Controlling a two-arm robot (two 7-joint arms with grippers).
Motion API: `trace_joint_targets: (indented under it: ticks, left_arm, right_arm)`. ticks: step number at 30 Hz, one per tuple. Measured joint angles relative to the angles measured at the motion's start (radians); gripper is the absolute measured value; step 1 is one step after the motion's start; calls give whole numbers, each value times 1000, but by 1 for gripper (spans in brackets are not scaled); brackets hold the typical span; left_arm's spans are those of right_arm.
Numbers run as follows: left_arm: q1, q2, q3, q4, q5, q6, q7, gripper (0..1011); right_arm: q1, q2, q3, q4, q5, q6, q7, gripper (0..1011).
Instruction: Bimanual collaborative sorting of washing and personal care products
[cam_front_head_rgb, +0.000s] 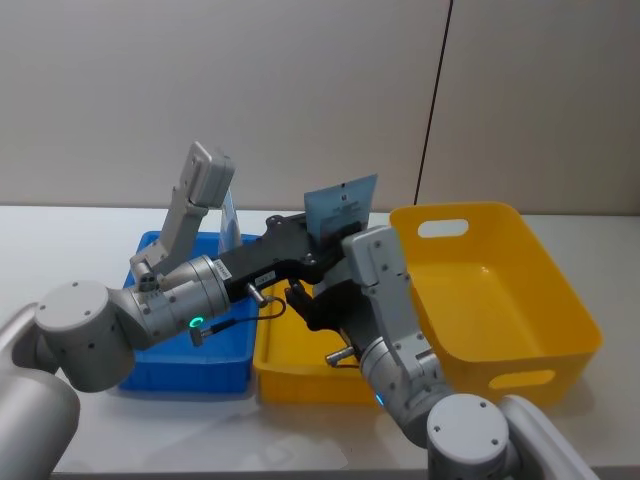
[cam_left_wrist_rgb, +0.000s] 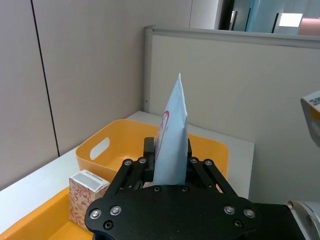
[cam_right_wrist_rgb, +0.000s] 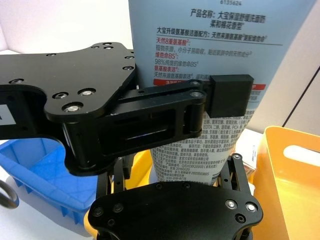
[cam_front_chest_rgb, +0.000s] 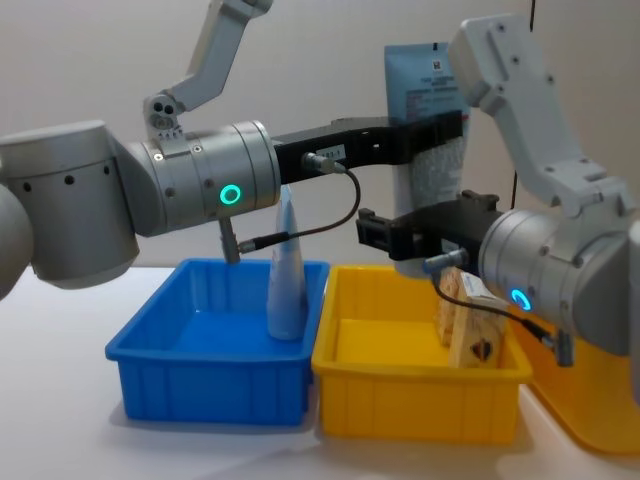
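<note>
White table (cam_front_head_rgb: 60, 228), frame centre: my left gripper (cam_front_chest_rgb: 443, 132) clamped on pale-blue tube (cam_front_chest_rgb: 420, 85), right gripper closing on it. Recommend: verify one hold firm before other releases.

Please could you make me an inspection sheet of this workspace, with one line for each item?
Surface: white table carrying a blue bin, a small yellow bin and a large yellow bin.
Job's things: held tube upright over the small yellow bin; second tube standing in the blue bin; cartons in the small yellow bin.
Clutter: nothing seen.
Grippers: left gripper shut on the held tube; right gripper at its lower end.
Cables: black cable looping under the left wrist.
Surroundings: beige wall panels.
</note>
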Motion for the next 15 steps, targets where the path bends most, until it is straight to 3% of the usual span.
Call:
trace_joint_targets:
  ticks: [11,15]
  left_arm:
    - [0,0,0,0,0,0,0,265]
    - [0,0,-1,0,0,0,1,265]
  right_arm:
    - [12,-11,-3,20,-11,-4,-10,502]
    - [15,-14,-4,26,-13,-5,-12,444]
